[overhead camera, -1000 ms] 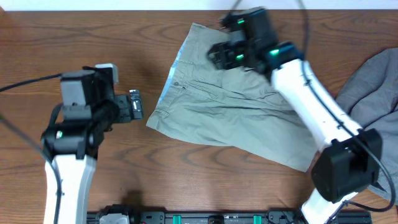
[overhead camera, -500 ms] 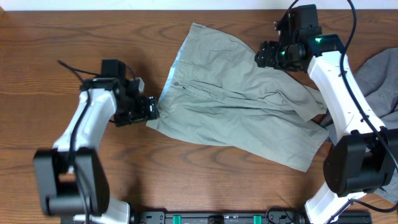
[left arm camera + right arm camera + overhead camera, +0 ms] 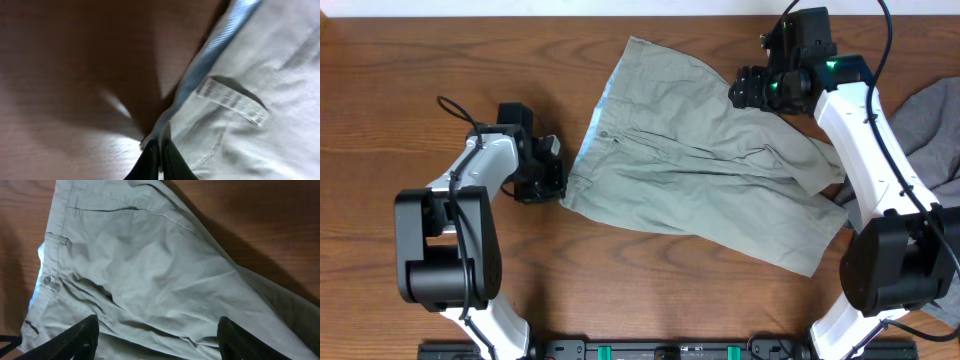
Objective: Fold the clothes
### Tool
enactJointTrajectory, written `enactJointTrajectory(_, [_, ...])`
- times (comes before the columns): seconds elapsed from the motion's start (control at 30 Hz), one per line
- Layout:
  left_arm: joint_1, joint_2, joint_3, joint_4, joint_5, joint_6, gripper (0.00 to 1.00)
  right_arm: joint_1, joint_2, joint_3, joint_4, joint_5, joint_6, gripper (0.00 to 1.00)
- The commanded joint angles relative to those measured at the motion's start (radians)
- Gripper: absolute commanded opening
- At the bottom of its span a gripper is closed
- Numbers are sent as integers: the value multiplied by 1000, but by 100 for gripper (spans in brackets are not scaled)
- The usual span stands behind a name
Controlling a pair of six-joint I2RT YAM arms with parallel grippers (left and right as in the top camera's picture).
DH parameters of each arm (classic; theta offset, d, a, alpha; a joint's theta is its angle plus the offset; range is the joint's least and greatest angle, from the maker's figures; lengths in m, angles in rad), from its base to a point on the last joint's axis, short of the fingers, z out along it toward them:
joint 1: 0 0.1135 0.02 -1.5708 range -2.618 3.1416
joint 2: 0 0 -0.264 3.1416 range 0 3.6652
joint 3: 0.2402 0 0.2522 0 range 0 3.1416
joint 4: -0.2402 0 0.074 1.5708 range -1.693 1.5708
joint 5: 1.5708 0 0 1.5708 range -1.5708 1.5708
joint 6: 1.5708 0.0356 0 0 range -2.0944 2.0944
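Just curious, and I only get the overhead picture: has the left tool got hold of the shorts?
Observer: Yes. The left wrist view shows the left tool shut on the waistband corner of the shorts, with the edge pinched at its tips.
Visitor: And the right one, is it holding anything?
Observer: No. Its own wrist view shows the right tool wide open over the shorts, with nothing in it.
Visitor: Any detail I'd miss from above?
Observer: A belt loop on the waistband, close to the left tool.
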Motion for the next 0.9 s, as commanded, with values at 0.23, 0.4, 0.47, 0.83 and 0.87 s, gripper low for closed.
enactJointTrajectory(0.23, [328, -161, 0, -142, -304, -245, 6, 2, -8, -29, 5, 25, -8, 71])
enactJointTrajectory(0.4, [394, -201, 0, -143, -253, -243, 6, 34, 10, -128, 36, -3, -55, 74])
enactJointTrajectory(0.47, [393, -201, 0, -144, -252, -244, 6, 48, 10, -167, 37, -43, -100, 74])
enactJointTrajectory(0.83, [394, -201, 0, -138, -256, -243, 6, 150, 10, -366, -10, -155, -268, 21])
enactJointTrajectory(0.87, [394, -201, 0, -139, -256, -243, 6, 152, 10, -379, -3, -92, -219, 5])
